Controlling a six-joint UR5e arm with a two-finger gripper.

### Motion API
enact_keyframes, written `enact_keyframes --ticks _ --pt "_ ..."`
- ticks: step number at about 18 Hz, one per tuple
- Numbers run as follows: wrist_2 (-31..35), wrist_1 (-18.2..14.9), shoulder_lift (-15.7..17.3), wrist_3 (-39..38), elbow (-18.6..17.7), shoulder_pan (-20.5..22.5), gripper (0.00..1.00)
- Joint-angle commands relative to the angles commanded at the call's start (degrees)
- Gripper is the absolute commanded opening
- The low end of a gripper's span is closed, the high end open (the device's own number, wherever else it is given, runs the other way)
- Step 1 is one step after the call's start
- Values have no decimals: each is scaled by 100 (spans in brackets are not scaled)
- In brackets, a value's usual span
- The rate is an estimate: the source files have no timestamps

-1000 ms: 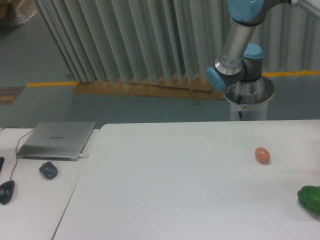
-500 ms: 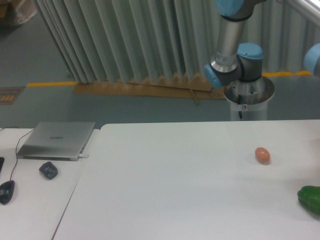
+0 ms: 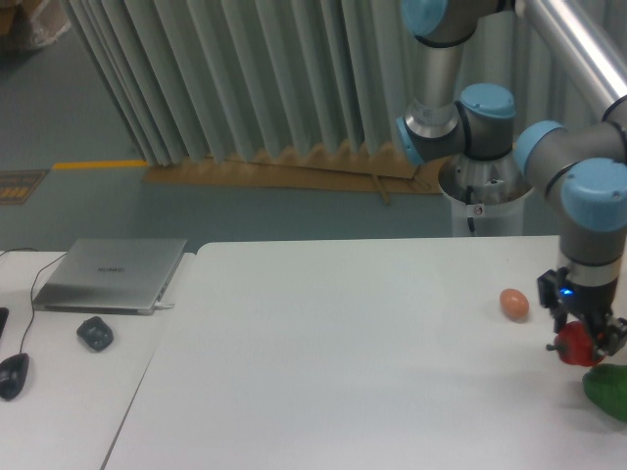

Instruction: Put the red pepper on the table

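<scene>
Gripper (image 3: 582,342) clenched on red pepper (image 3: 574,344), jaws either side of it. Pepper held well above table (image 3: 343,372), just right of and below orange egg-shaped object (image 3: 514,304), just above-left of green pepper (image 3: 607,389). Not touching tabletop. Carry looks nearly done; left: set down, release, retract.

The setting appears to be a robotics lab or industrial test bay. Evidence: an arm (image 3: 578,186) on a pedestal (image 3: 487,196), painted concrete floor (image 3: 59,108) with yellow line (image 3: 93,164), pleated curtain (image 3: 245,73), and side desk (image 3: 59,392) with laptop (image 3: 110,274).
</scene>
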Motion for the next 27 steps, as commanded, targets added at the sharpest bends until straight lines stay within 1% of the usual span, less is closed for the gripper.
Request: enact_keyframes --ticks 3,5,7,8,10,11,15,16,17,19,20,21,25,27 --pt "255 105 -88 -89 -71 -140 26" --pt "264 193 -158 -282 -97 -185 26" --pt "255 229 -141 -256 -123 -202 28" --pt "255 272 -123 -247 -132 -202 37" --pt "255 317 -123 -238 -141 -202 66" --pt "264 317 -114 -238 -141 -202 71" --pt "273 325 -123 -247 -185 -202 75" --pt "308 325 -114 -247 -194 -202 78" --pt "377 325 -114 -247 -211 -202 83" --pt "431 326 -106 -256 -220 -202 84" --pt "431 334 -79 -256 -255 -202 91" --pt "422 343 -44 -247 -299 -202 100" --pt "440 308 79 -291 -378 -220 100" --pt "440 299 227 -239 -387 -141 100"
